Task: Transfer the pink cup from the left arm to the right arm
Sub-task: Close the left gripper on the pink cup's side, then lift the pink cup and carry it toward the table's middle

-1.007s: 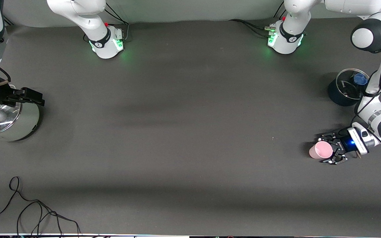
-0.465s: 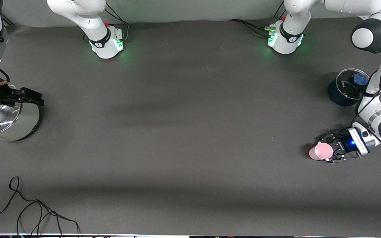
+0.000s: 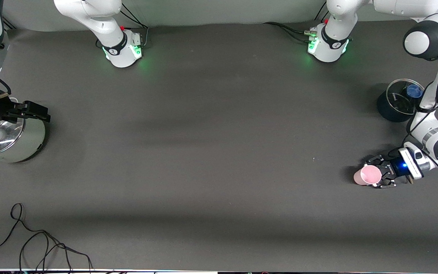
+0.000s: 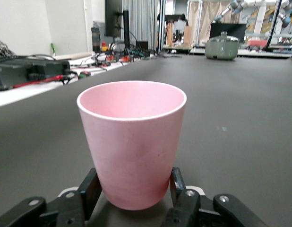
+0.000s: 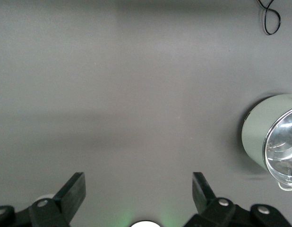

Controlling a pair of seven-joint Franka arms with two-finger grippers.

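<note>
Spanning the desk point(image 3: 219, 152) between us, the gap is wide: my right pincer point(image 3: 38, 110) hangs open and empty over the pot point(image 3: 11, 140), waiting. My left pincer point(image 3: 381, 176) is clamped on the upright cup point(image 3: 367, 176), at its own end. No writing is legible.

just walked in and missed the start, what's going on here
The left gripper is shut on the pink cup, holding it upright by its base at the left arm's end of the table. The right gripper hangs open over the steel pot at the right arm's end. No handover has happened yet.
</note>
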